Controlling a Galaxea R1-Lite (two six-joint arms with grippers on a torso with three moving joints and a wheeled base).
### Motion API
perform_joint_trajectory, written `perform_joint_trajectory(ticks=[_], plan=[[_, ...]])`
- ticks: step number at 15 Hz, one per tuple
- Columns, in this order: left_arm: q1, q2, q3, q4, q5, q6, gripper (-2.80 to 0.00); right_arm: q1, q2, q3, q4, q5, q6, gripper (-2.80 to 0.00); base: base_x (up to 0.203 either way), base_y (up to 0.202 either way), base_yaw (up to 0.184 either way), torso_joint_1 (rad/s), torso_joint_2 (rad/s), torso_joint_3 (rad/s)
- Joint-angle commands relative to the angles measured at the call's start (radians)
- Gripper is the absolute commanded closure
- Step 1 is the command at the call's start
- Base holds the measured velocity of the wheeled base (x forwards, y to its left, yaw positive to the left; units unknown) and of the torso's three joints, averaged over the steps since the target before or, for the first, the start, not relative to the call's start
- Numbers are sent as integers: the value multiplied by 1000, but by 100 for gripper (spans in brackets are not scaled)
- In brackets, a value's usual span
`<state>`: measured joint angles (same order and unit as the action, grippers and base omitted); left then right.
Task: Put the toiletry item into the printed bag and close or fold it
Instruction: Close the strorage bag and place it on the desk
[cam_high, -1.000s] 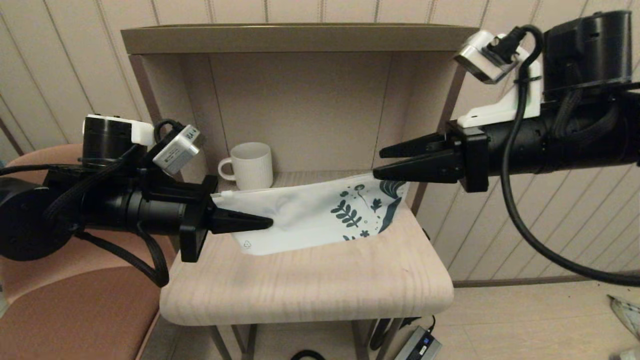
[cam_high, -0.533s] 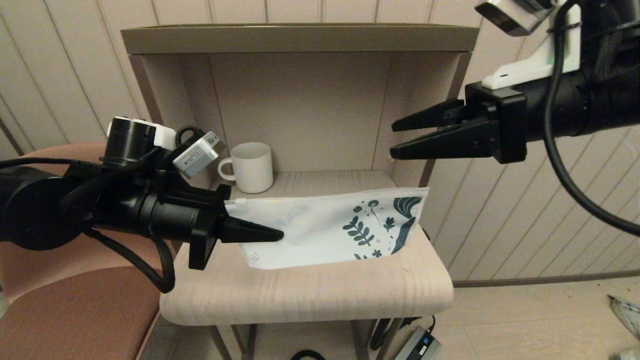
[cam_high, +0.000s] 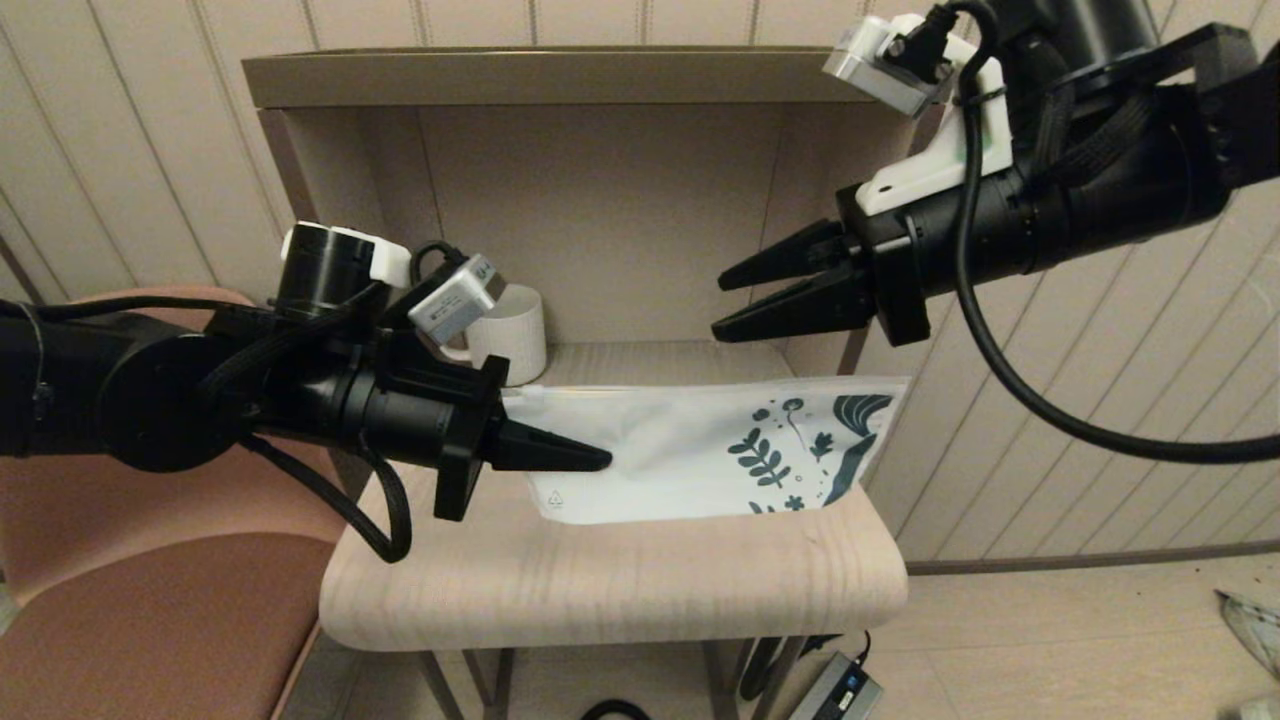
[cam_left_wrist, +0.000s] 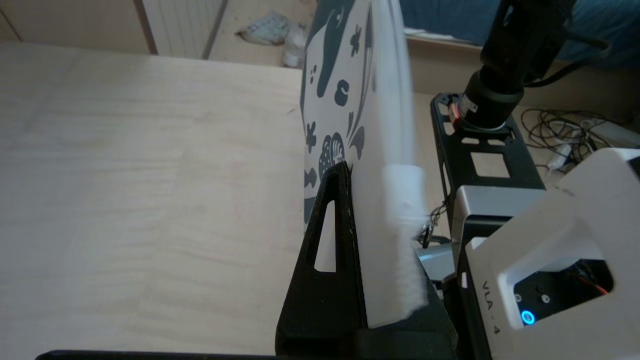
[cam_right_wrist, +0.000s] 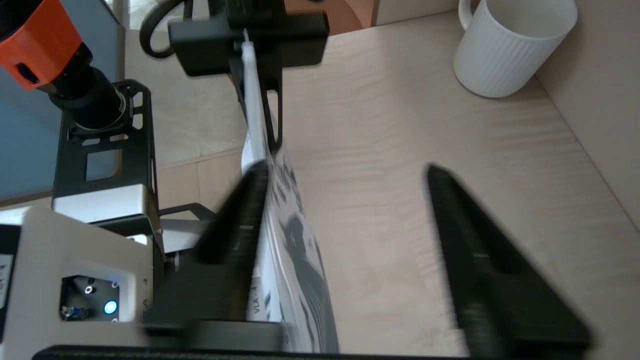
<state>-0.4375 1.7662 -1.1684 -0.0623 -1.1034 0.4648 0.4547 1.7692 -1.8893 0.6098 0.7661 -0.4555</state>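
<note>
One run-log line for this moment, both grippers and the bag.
left gripper: shut on printed bag, held upright above table | right gripper: open, above bag | tube: not visible

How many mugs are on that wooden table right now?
1. The ribbed white mug stands at the table's back, partly hidden behind the left gripper.

L gripper (cam_high: 600, 460), clamped on bag (cam_high: 700, 455), is carrying it rightward, holding it w/ printed end past table edge. R gripper (cam_high: 722, 305), now off bag, is swinging back in above it.
</note>
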Motion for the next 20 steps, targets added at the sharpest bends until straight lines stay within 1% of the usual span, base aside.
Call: perform_joint_trajectory(ticks=[1, 2, 3, 4, 6, 8, 9, 11, 12, 14, 16, 18, 20], plan=[[-18, 33, 3, -1, -2, 4, 0, 36, 27, -5, 1, 5, -2, 0, 0, 0, 0, 0, 0, 0], [-28, 37, 12, -1, 22, 21, 0, 56, 32, -8, 1, -1, -2, 0, 0, 0, 0, 0, 0, 0], [-37, 48, 18, -1, 56, 47, 0, 83, 35, -8, 1, -23, -2, 0, 0, 0, 0, 0, 0, 0], [-47, 57, 25, 5, 72, 77, 0, 107, 43, -8, 3, -50, -2, 0, 0, 0, 0, 0, 0, 0], [-47, 55, 25, 66, 76, 138, 0, 117, 55, -8, 1, -53, -4, 0, 0, 0, 0, 0, 0, 0], [-44, 47, -12, 174, 100, 196, 0, 117, 64, -7, -1, -50, -5, 0, 0, 0, 0, 0, 0, 0], [-40, 46, -61, 254, 112, 224, 0, 117, 67, -7, 1, -45, -6, 0, 0, 0, 0, 0, 0, 0], [-35, 55, -176, 393, 140, 260, 0, 116, 65, 2, 1, -39, -5, 0, 0, 0, 0, 0, 0, 0], [-34, 55, -214, 432, 160, 268, 0, 116, 62, 9, 3, -20, -3, 0, 0, 0, 0, 0, 0, 0], [-35, 48, -270, 469, 193, 273, 0, 114, 54, 16, 2, 39, 7, 0, 0, 0, 0, 0, 0, 0], [-50, 44, -332, 553, 230, 273, 0, 104, 45, 28, -2, 89, 32, 0, 0, 0, 0, 0, 0, 0], [-89, 51, -387, 628, 277, 273, 0, 102, 28, 70, -43, 99, 44, 0, 0, 0, 0, 0, 0, 0], [-127, 58, -411, 664, 328, 271, 0, 103, 11, 141, -116, 100, 59, 0, 0, 0, 0, 0, 0, 0]])
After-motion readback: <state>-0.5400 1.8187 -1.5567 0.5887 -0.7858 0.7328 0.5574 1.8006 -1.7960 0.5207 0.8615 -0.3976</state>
